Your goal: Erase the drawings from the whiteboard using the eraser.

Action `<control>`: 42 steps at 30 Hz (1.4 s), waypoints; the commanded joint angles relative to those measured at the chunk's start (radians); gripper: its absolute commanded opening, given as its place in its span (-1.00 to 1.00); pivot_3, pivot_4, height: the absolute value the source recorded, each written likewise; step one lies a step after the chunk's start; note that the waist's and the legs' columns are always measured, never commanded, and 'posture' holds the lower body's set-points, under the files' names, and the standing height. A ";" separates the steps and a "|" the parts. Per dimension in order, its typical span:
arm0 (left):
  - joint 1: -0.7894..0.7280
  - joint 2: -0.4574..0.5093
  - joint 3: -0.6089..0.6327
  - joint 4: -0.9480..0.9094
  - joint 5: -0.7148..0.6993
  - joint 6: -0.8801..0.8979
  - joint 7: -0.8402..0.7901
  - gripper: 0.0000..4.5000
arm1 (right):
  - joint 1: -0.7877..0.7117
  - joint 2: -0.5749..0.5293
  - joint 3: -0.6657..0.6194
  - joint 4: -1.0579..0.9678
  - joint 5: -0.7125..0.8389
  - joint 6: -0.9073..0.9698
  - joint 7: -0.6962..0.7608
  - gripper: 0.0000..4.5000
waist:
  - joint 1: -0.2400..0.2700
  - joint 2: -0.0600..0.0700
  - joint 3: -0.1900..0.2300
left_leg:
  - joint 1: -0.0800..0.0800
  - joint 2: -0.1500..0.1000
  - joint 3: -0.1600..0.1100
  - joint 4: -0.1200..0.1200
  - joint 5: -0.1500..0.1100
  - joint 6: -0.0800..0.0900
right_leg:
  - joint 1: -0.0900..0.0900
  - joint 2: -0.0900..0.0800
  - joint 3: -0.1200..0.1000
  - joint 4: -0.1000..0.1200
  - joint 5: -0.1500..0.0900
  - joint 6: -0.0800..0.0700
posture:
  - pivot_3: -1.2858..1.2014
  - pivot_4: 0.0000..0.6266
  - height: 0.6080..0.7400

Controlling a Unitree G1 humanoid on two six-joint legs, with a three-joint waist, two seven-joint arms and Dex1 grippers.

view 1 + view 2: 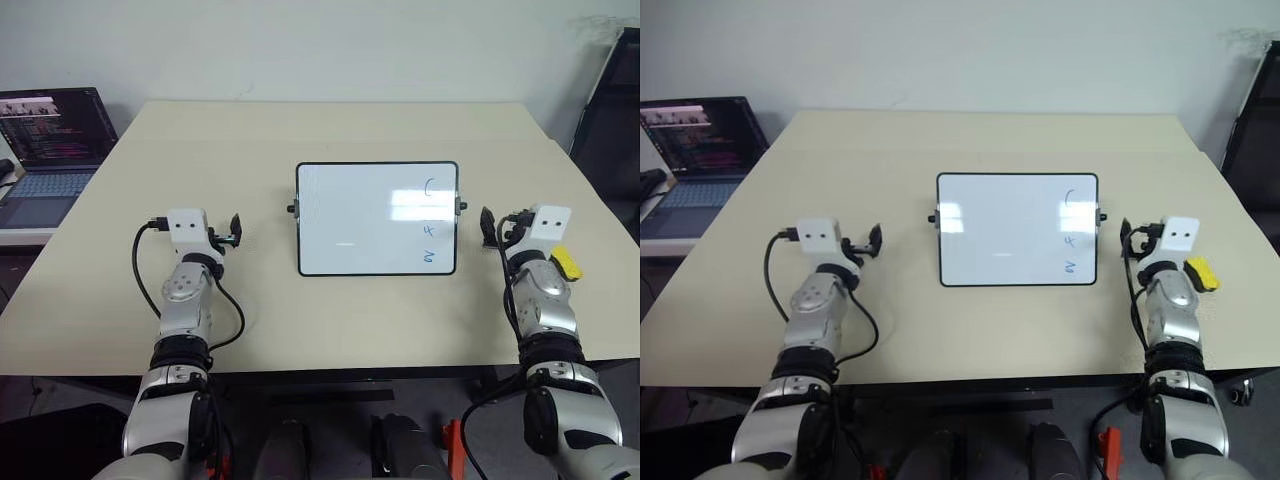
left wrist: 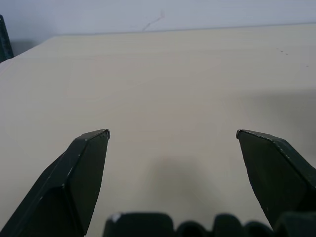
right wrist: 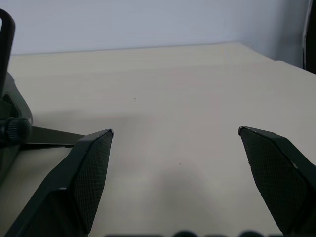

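The whiteboard (image 1: pixel 350 215) stands in the middle of the table, tilted back on its stand. Three small blue drawings run down its right side: a curve (image 1: pixel 428 187), a cross-like squiggle (image 1: pixel 429 230) and a zigzag (image 1: pixel 429 257). The yellow eraser (image 1: pixel 1202 273) lies on the table just right of my right wrist. My left gripper (image 2: pixel 173 133) hovers to the left of the board, open and holding nothing. My right gripper (image 3: pixel 175 131) hovers to the right of the board, also open and holding nothing. The board's black side knob (image 3: pixel 10 128) is close beside the right gripper.
The beige table (image 1: pixel 300 140) has bare surface all around the board. An open laptop (image 1: pixel 50 140) sits on a separate surface at the far left. A dark upright object (image 1: pixel 615 110) stands past the table's right edge.
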 commanded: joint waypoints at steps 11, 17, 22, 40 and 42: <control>-0.015 -0.011 -0.017 -0.072 -0.019 0.024 -0.023 1.00 | -0.014 0.006 -0.013 0.017 0.014 -0.067 -0.011 0.98 | 0.001 0.000 0.000 | 0.000 0.000 0.000 0.000 0.000 0.000 | 0.000 0.000 0.000 0.000 0.000 0.000 | 0.03 -0.52 1.00; -0.019 -0.043 -0.038 -0.099 -0.016 0.029 -0.017 1.00 | 0.009 -0.019 -0.024 -0.016 0.025 -0.050 -0.003 0.98 | 0.002 0.000 0.000 | 0.000 0.000 0.000 0.000 0.000 0.000 | 0.000 0.000 0.000 0.000 0.000 0.000 | 0.03 -0.52 1.00; -0.008 -0.087 -0.062 -0.159 0.016 0.033 0.048 1.00 | 0.020 -0.047 -0.070 0.007 0.086 -0.010 0.052 0.98 | 0.003 0.000 0.000 | 0.000 0.000 0.000 0.000 0.000 0.000 | 0.000 0.000 0.001 0.000 0.000 0.000 | 0.03 -0.52 1.00; 0.037 -0.105 -0.070 -0.217 -0.037 0.108 -0.016 1.00 | 0.072 -0.124 -0.079 -0.206 0.132 0.188 0.073 0.98 | -0.004 0.000 0.000 | 0.000 0.000 0.001 0.000 0.000 0.000 | -0.001 0.000 0.002 0.000 -0.001 0.002 | 0.03 -0.52 1.00; 0.034 -0.091 -0.074 -0.242 -0.060 0.129 -0.072 1.00 | 0.089 -0.143 -0.082 -0.254 0.139 0.234 0.084 0.98 | -0.004 0.000 0.000 | -0.001 0.000 0.001 0.000 0.000 0.000 | -0.001 0.000 0.002 0.000 -0.001 0.002 | 0.03 -0.52 1.00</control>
